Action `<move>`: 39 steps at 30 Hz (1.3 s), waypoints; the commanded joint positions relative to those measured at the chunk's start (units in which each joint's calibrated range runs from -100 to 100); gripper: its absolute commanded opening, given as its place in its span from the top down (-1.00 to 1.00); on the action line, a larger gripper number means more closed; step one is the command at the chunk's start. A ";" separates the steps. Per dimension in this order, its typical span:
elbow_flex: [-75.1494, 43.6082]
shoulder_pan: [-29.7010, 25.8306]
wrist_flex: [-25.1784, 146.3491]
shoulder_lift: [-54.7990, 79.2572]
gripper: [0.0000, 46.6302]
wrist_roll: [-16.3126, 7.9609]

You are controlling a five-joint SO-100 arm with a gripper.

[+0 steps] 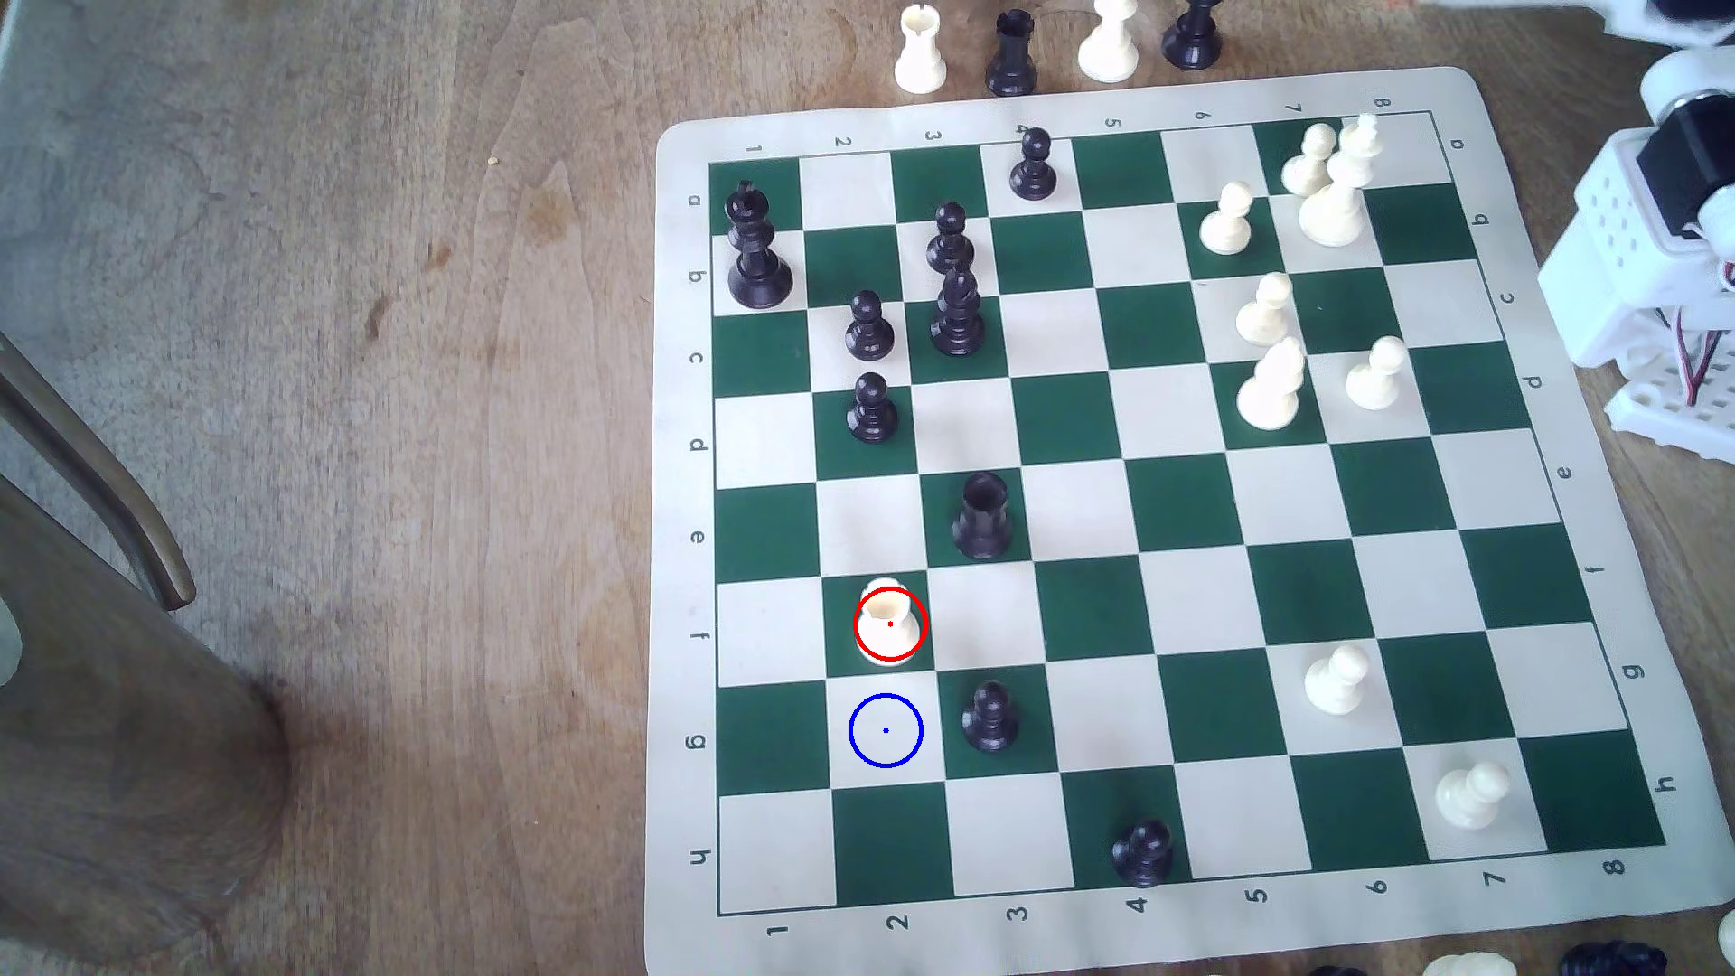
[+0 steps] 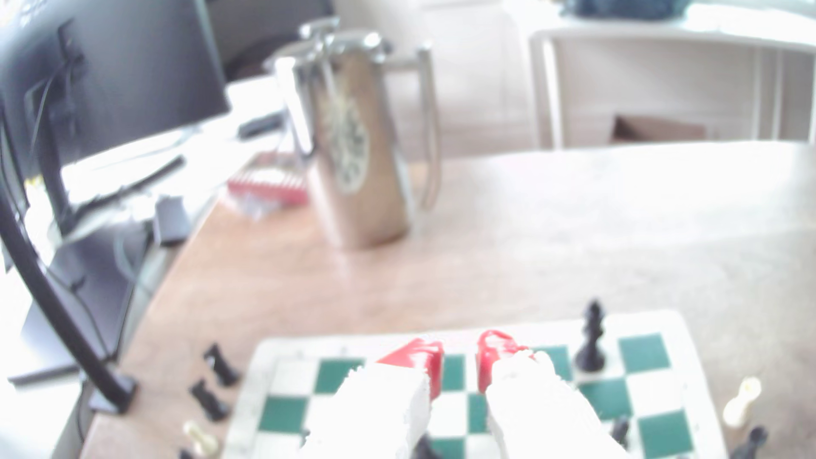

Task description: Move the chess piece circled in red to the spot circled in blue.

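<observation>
While your arm point(image 1: 1657, 235) sits folded at the exterior view's right edge, just off the board point(image 1: 1155, 526) beside rows b to d, nothing of it reaches over the squares. You see its white body and a black motor there, with thin wires running down to the base.

From the wrist view, your gripper point(image 2: 459, 366) points out across the board's far edge toward the bare table point(image 2: 574, 229), held clear of the squares. Its two red-tipped fingers point(image 2: 426, 359) stand apart with a clear gap between them, and nothing sits in that gap. A black king point(image 2: 592, 337) stands well beyond the tips, off to one side, near the board's edge. A metal jug point(image 2: 362, 141) stands further out on the table, though the view is blurred.

Your white rook point(image 1: 886, 627) stands upright inside the red ring on the dark green square f2, well apart from the arm. The blue ring point(image 1: 885, 730) marks the cream square g2, the next square toward the exterior view's bottom, and it is bare. A black pawn point(image 1: 990, 718) stands on g3 just beside that ring, and a black rook point(image 1: 982, 516) stands on e3.
</observation>
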 commanded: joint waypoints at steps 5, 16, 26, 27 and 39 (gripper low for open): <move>-14.84 -8.84 2.83 27.23 0.74 -2.34; -56.00 -13.85 8.32 73.41 0.65 -6.84; -70.41 -12.44 8.48 92.17 0.61 -10.84; -70.96 -11.97 8.48 93.10 0.55 -11.04; -70.32 -9.62 3.08 98.87 0.44 -11.82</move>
